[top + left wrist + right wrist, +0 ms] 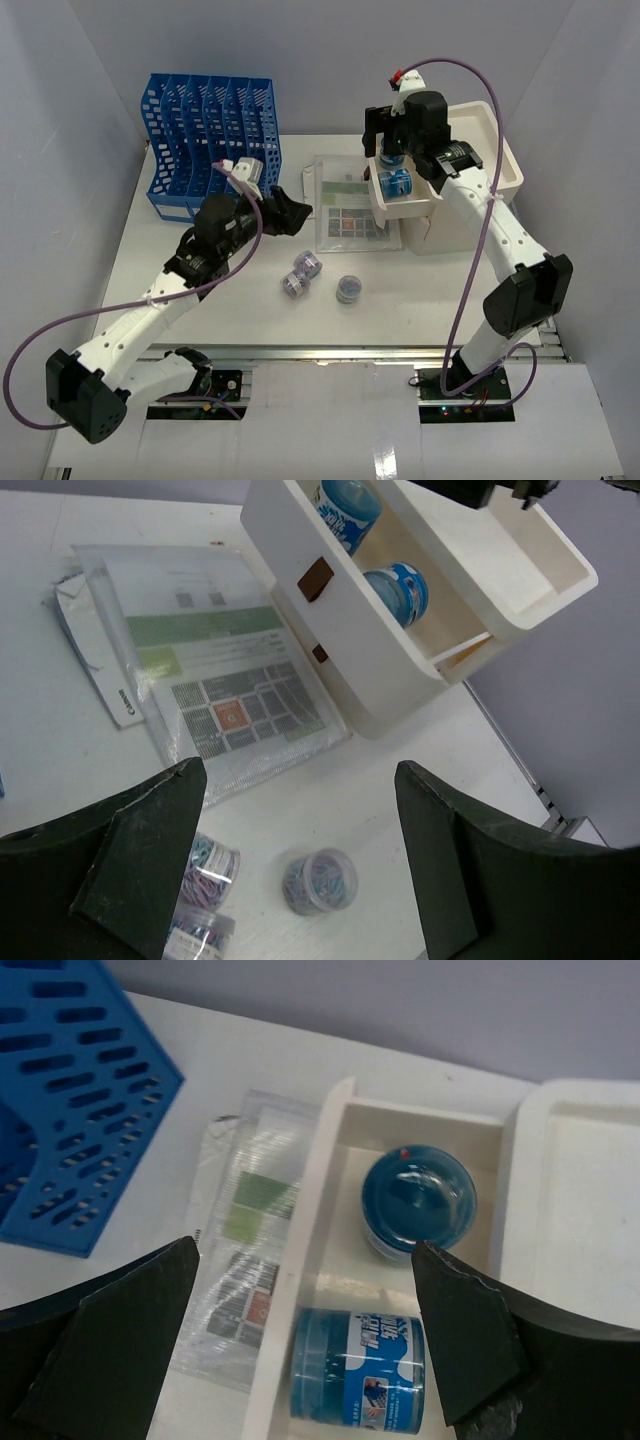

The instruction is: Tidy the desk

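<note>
Blue lattice file rack, white desk, cream drawer, blue tubs, green-banded grey-gridded sheet, clear jars showing pastel paper clips.

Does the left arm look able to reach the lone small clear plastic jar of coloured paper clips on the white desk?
Probably yes: the open left end effector hangs near the small clear plastic jar of paper clips, which stands alone with nothing between them.
</note>
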{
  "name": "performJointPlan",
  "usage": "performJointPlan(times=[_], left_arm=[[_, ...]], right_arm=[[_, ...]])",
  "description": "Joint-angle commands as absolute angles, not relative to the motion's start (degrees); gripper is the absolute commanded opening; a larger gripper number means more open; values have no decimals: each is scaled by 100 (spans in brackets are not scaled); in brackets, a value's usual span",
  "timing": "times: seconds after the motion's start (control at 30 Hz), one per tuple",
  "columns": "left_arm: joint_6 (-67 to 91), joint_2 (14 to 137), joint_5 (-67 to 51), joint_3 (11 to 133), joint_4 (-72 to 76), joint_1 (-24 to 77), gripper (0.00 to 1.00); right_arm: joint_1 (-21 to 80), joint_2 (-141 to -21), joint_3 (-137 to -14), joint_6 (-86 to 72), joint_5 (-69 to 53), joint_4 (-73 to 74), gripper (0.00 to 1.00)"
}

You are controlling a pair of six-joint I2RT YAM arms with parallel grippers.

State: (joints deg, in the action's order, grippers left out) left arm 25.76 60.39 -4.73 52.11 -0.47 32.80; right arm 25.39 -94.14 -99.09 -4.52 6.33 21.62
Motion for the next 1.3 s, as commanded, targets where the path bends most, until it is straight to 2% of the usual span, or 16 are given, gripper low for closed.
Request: performJointPlan(times=[0.0, 0.37, 1.0, 1.27], left_arm=[[2918, 5283, -311, 4595, -173, 3252, 87], [3279, 4612, -299, 3803, -308, 3243, 88], [3488, 4132, -308, 3374, -553, 3244, 88], [3518, 4116, -336, 3329, -542, 3246, 88]], right_arm=[[2566, -9664, -10253, -912, 2037, 2177, 94], [2548, -10327, -10431, -317, 2707, 1835, 95], [2322, -10904, -10532, -298, 2447, 1521, 100], [2207, -10876, -10336, -331, 2544, 1443, 93]])
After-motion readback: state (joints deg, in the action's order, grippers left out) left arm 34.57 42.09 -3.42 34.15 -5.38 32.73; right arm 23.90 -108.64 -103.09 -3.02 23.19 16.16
